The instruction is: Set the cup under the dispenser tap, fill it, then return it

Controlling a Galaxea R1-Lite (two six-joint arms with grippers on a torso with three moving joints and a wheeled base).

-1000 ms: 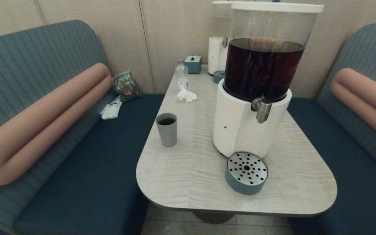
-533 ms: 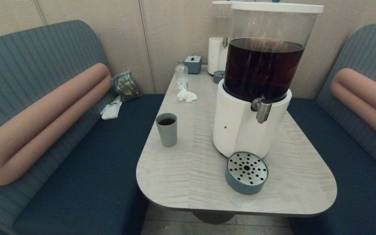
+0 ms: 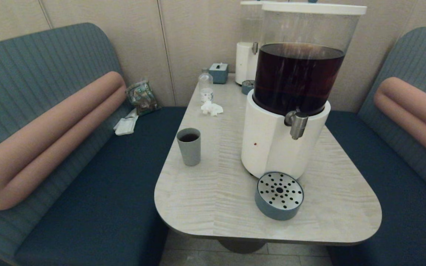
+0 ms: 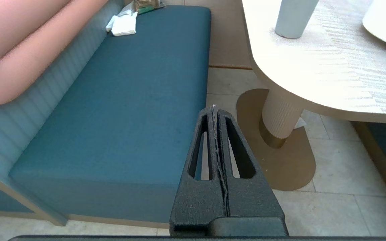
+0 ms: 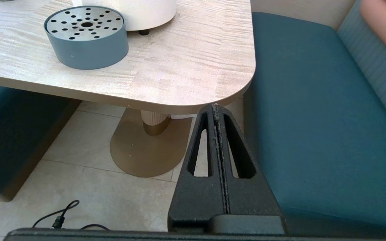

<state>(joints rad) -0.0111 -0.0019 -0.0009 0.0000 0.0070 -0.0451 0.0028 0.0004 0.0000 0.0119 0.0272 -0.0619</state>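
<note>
Cup upright near the left edge of the surface, holding dark liquid, well apart from the dispenser tap. In the left wrist view, only the lower part of the cup in sight, close to the surface edge. Tap jutting from the white base of the big dispenser with the dark-brown tank, directly above the round blue-grey drip tray, which sits near the front edge and touches or nearly touches the dispenser base. Nothing on the perforated top of the tray.

Left gripper low and off the surface, over the floor gap between the left bench seat and the surface pedestal, fingers pressed together with nothing between them. Right gripper likewise down below the front right corner of the surface, beside the right bench seat, fingers closed flat against each other, empty. Neither arm visible in the head view.

Toward the far end: a small clear bottle, a crumpled white tissue, a blue-grey tissue box and a second, paler dispenser.
</note>
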